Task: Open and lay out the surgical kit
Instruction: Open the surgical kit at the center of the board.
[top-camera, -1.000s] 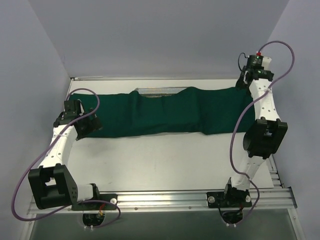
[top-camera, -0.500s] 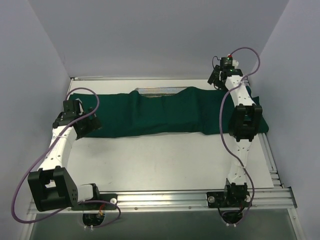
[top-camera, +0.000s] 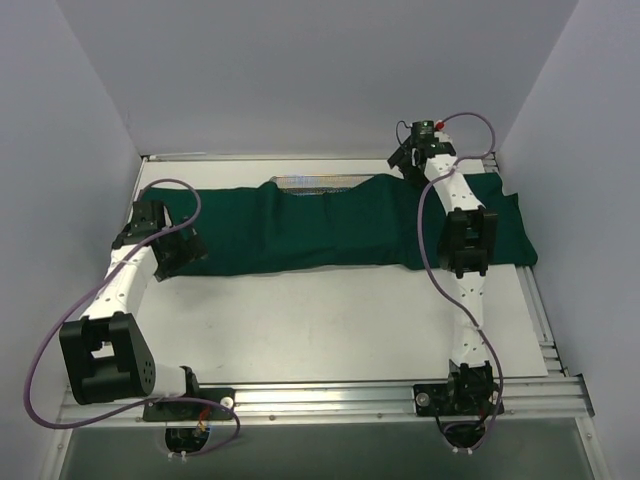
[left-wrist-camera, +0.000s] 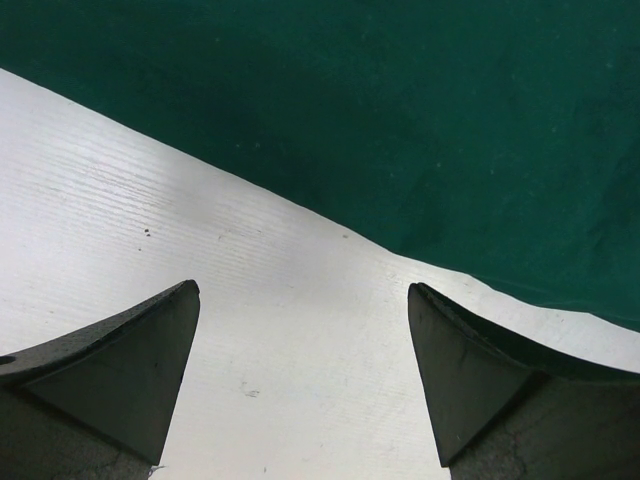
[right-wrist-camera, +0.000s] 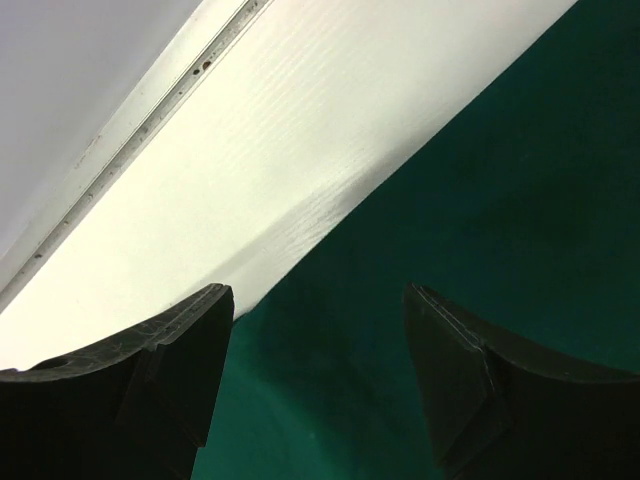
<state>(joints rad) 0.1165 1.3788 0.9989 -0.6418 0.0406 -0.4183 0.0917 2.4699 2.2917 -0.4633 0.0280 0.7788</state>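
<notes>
Lying across the far counter (top-camera: 300, 320): green cloth (top-camera: 330, 225), with the tray (top-camera: 318, 182) edge showing behind it. Left claw (left-wrist-camera: 300, 295) wide, empty, at the cloth's near-left edge. Right claw (right-wrist-camera: 318, 300) partly spread, empty, over the far edge. Risk: a pinch that takes several folds would drag the tray along.

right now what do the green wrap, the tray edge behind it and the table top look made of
Green wrap: woven cloth, matte; it sags in soft folds.
Tray edge: likely metal mesh, silvery with a fine grid, though small here.
Table top: hard white sheet, faintly ribbed and slightly glossy, perhaps plastic or painted metal.
</notes>
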